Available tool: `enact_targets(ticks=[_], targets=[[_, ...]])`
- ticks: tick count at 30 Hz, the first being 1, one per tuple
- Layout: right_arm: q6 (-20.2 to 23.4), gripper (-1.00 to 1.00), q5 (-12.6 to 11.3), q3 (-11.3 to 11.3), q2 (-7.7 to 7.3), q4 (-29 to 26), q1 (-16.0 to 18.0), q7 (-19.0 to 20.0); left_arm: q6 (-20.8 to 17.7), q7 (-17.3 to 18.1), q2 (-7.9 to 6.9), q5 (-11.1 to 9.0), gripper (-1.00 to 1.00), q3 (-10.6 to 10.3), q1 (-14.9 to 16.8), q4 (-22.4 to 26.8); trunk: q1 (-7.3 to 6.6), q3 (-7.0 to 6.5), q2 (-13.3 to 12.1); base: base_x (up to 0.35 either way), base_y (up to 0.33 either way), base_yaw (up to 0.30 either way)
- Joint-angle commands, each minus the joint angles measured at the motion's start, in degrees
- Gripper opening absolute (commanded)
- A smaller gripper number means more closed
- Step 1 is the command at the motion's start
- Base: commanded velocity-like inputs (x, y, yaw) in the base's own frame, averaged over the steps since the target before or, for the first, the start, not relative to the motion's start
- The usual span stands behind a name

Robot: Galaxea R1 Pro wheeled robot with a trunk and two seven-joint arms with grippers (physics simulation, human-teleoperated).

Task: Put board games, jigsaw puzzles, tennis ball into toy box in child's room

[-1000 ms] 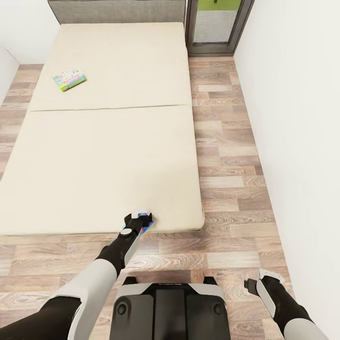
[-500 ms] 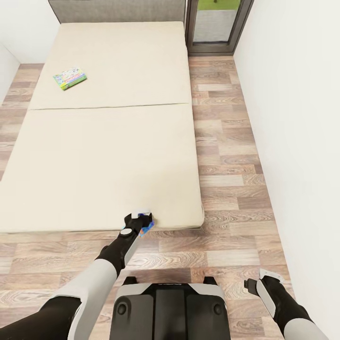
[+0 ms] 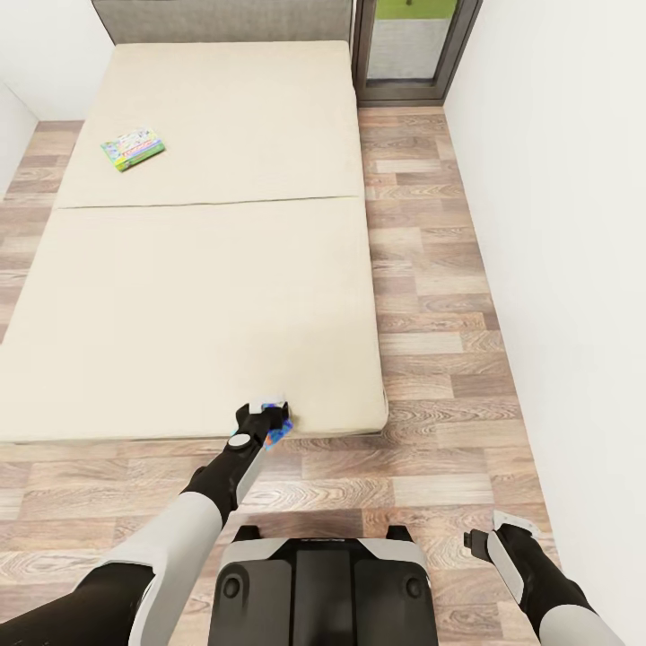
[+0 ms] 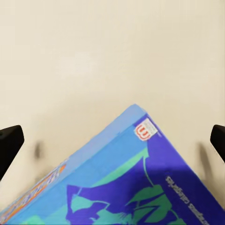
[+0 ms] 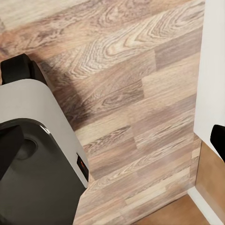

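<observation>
Reaching forward from the robot's base [image 3: 323, 588], the left arm puts its left gripper [image 3: 266, 420] at the near edge of the bed [image 3: 206, 296], toward 12 o'clock from the trunk. A blue board game [image 3: 280, 432] lies under that gripper at the mattress edge. In the left wrist view the blue board game [image 4: 126, 183] shows a blue and purple lid with green figures and a small red-and-white logo, one corner pointing into the gap between the two dark fingertips [image 4: 9, 145]. The fingertips stand wide at either side, well apart from the box, so the claw is wide and holds nothing.

A second board game [image 3: 133, 150], green-edged and colourful, lies flat on the cream cover far up the bed at about 11 o'clock, near the grey headboard [image 3: 224, 20].

At about 2 o'clock the right gripper [image 3: 489, 536] hangs low over the wood-plank floor [image 3: 431, 269], beside the white wall [image 3: 565, 224]. In the right wrist view its dark fingertips [image 5: 218, 138] sit wide apart with nothing between them, over floor planks and the grey base.

A glass door [image 3: 408, 45] stands at 1 o'clock, just past the bed.
</observation>
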State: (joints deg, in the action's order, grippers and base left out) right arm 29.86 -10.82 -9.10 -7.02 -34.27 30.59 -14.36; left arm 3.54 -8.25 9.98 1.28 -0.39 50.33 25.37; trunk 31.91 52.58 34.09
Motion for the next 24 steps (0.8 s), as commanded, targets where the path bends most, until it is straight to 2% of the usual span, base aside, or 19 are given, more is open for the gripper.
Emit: enact_targets(ticks=[1, 24], targets=[[0.2, 1.00, -0.6, 0.0, -0.01, -0.1, 0.0, -0.4, 0.3, -0.3, 0.02, 0.1, 1.00, 0.0, 0.0, -0.1, 0.02, 0.04, 0.1, 0.000, 0.000, 0.000], [0.2, 1.00, -0.6, 0.0, -0.01, -0.1, 0.0, -0.4, 0.6, -0.4, 0.02, 0.1, 1.00, 0.0, 0.0, -0.1, 0.02, 0.04, 0.1, 0.000, 0.000, 0.000]])
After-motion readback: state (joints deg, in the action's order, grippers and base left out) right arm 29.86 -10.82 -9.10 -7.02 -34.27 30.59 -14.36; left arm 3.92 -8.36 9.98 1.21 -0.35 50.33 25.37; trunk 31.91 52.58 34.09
